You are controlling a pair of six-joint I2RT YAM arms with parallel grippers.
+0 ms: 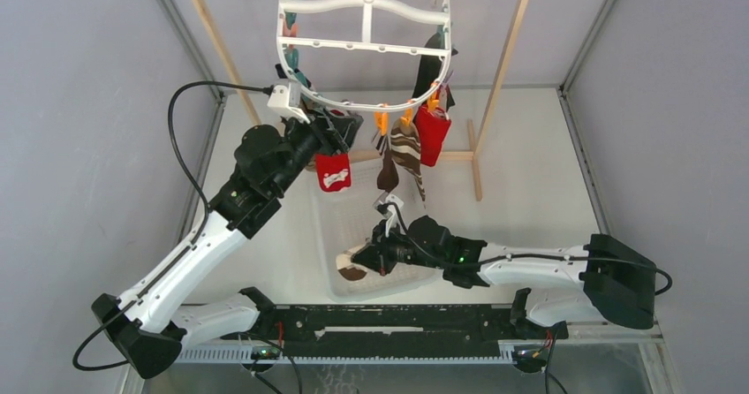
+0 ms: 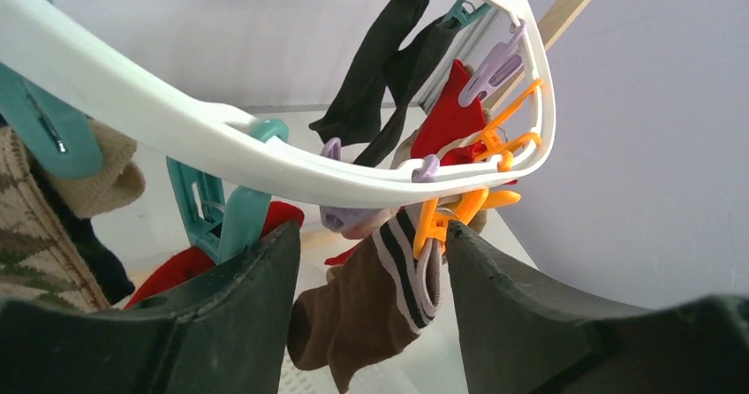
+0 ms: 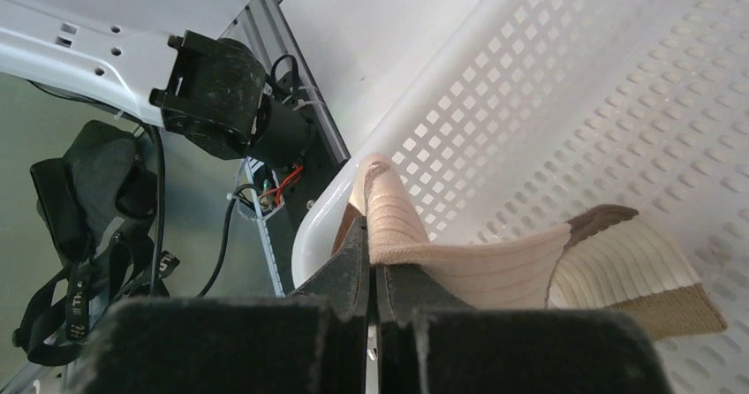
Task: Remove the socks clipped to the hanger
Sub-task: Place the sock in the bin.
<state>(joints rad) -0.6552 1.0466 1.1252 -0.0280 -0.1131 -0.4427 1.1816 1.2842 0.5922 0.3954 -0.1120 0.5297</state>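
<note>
Overhead, hanger (image 1: 366, 25), white table (image 1: 530, 191), grey walls (image 1: 79, 102)

Grey walls (image 1: 79, 102) stand at nine and three o'clock; a white table (image 1: 530, 191) carries a wooden rack (image 1: 503, 67) at twelve.
</note>
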